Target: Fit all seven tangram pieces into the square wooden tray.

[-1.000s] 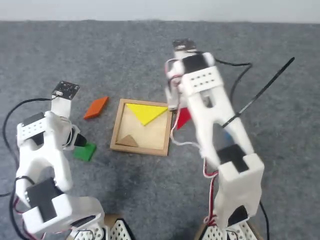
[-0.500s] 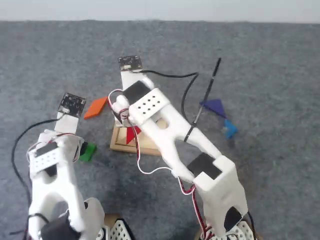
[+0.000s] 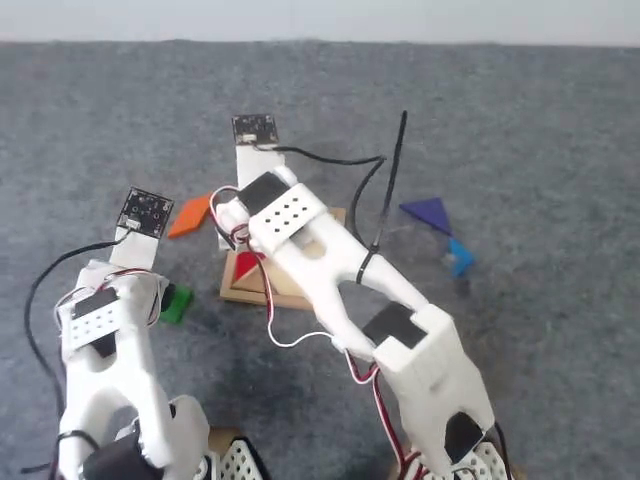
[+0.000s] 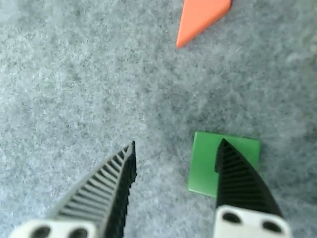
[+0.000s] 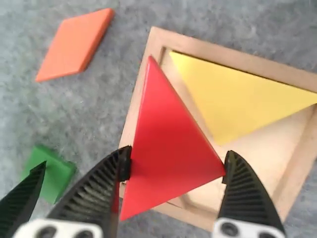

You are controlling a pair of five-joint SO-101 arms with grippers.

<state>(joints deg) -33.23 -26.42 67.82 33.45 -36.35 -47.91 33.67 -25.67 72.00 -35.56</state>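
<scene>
My right gripper (image 5: 173,158) is shut on the red triangle (image 5: 166,148) and holds it tilted over the near-left part of the square wooden tray (image 5: 213,49). One corner of the triangle reaches across the left rim. A yellow triangle (image 5: 233,99) lies flat in the tray's far part. In the high view the right arm hides most of the tray (image 3: 238,293), and a bit of red triangle (image 3: 245,268) shows beneath it. My left gripper (image 4: 176,146) is open just above the carpet, one finger over the green square (image 4: 205,166).
An orange parallelogram (image 3: 190,215) lies on the grey carpet left of the tray. A purple triangle (image 3: 427,212) and a small blue piece (image 3: 458,257) lie to the right. The green square (image 3: 175,302) sits near the tray's near-left corner.
The right arm swung left with the red triangle, from beside the tray's right edge to over its left part. The left arm shifted slightly, its gripper staying at the green square.
</scene>
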